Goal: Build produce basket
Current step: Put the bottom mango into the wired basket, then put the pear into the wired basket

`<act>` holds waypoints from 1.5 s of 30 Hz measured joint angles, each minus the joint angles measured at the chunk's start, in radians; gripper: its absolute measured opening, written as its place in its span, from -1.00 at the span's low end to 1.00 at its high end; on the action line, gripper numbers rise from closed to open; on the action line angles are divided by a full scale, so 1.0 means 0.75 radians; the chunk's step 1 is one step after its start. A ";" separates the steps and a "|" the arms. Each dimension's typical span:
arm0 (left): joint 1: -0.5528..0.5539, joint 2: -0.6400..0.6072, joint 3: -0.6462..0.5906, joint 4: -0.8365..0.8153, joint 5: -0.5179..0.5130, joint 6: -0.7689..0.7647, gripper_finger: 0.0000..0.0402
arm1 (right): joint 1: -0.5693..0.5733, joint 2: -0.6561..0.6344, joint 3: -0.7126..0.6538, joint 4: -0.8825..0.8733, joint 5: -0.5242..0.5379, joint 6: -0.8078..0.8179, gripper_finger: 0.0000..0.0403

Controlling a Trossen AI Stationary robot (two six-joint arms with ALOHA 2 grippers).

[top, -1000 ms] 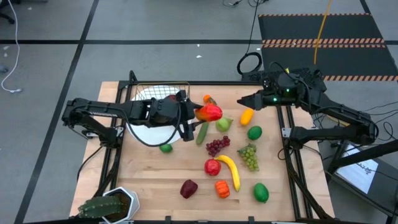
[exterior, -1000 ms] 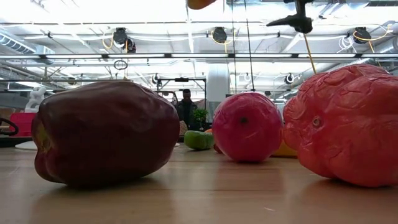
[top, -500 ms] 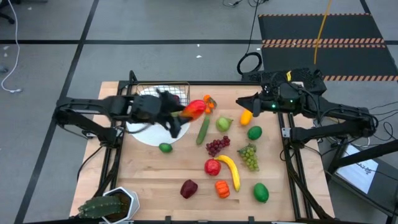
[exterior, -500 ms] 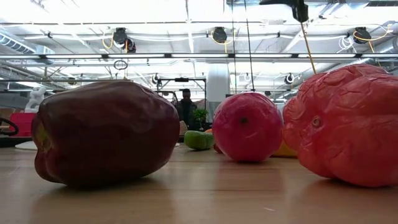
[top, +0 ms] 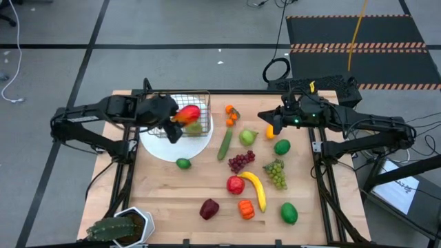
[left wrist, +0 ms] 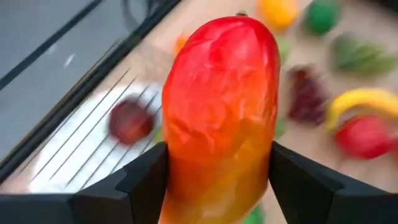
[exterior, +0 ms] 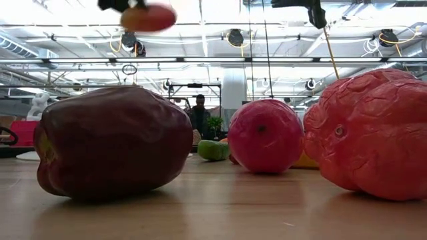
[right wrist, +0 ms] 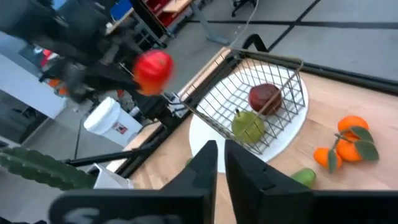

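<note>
Left gripper [top: 180,118] clamping mango [top: 188,113] above basket [top: 185,114], right gripper [top: 270,129] clenched empty — wooden table [top: 207,186], grey floor [top: 62,76]

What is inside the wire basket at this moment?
Inside the basket lie a green pear and a dark red apple. From above, the mango in the left gripper covers part of the inside.

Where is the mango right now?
The mango is clamped in the left gripper, in the air over the basket on the white plate, at the table's far left in the high view.
</note>
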 joint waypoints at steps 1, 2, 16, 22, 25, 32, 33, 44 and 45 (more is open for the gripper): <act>0.019 0.011 0.000 -0.018 -0.001 -0.017 0.24 | 0.000 0.000 0.000 -0.009 0.000 -0.001 -0.93; 0.038 0.019 0.003 -0.023 -0.001 -0.037 0.24 | 0.000 0.001 0.000 -0.012 -0.001 -0.010 -0.95; 0.304 0.049 -0.264 -0.056 0.084 -0.130 0.24 | -0.001 -0.013 0.000 -0.051 -0.167 -0.183 -0.99; 0.416 0.048 -0.461 0.193 0.055 0.095 0.24 | -0.001 -0.017 0.000 -0.076 -0.261 -0.234 -0.99; 0.480 0.047 -0.574 0.334 0.053 0.135 0.24 | -0.001 -0.032 0.000 -0.097 -0.321 -0.230 -0.99; 0.556 0.048 -0.749 0.465 0.053 0.219 0.24 | -0.001 -0.099 0.000 -0.106 -0.498 -0.190 -0.99; 0.560 0.048 -0.759 0.476 0.052 0.232 0.24 | -0.001 -0.109 0.000 -0.108 -0.520 -0.190 -0.99; 0.585 0.047 -0.779 0.466 0.006 0.189 0.75 | -0.001 -0.225 -0.001 -0.124 -0.563 -0.215 -0.99; 0.585 0.047 -0.779 0.464 0.006 0.170 0.80 | -0.001 -0.233 -0.001 -0.126 -0.563 -0.227 -0.99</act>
